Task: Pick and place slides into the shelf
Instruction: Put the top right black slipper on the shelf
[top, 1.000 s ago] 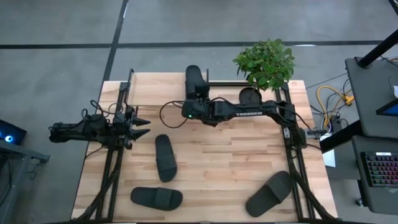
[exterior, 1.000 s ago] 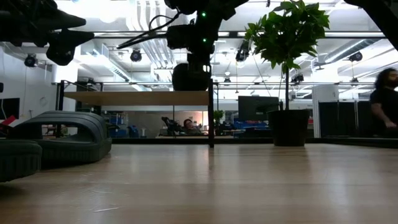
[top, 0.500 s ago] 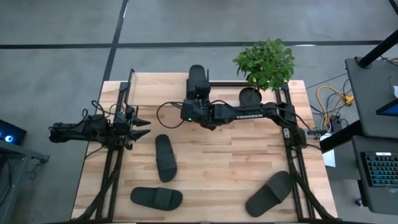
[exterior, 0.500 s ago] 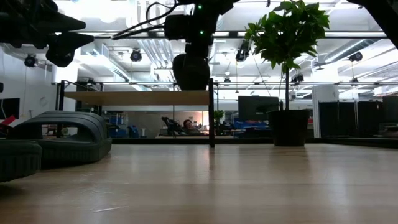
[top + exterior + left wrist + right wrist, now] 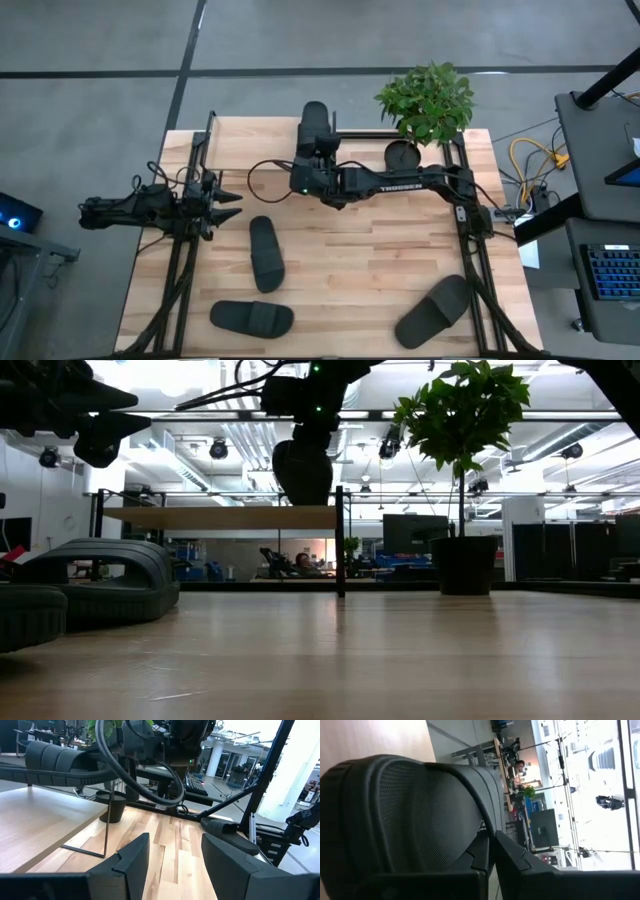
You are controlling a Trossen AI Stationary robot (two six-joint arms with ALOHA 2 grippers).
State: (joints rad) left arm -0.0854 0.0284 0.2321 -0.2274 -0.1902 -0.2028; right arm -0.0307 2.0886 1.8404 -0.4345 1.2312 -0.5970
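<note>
right gripper (image 5: 316,150) fingers clamped on one slide (image 5: 314,124), gripped by its edge so it hangs above the shelf (image 5: 225,517) for set-down | three slides lie on counter (image 5: 360,250), well apart from those fingers | left gripper (image 5: 222,199) waits at counter edge, fingers spread, empty

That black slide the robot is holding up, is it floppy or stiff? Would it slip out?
The slide in the right gripper probably bends a little, yet holds its shape here. Its matte, textured rubber likely grips well. It looks light, hanging from one pinch above the shelf.
</note>
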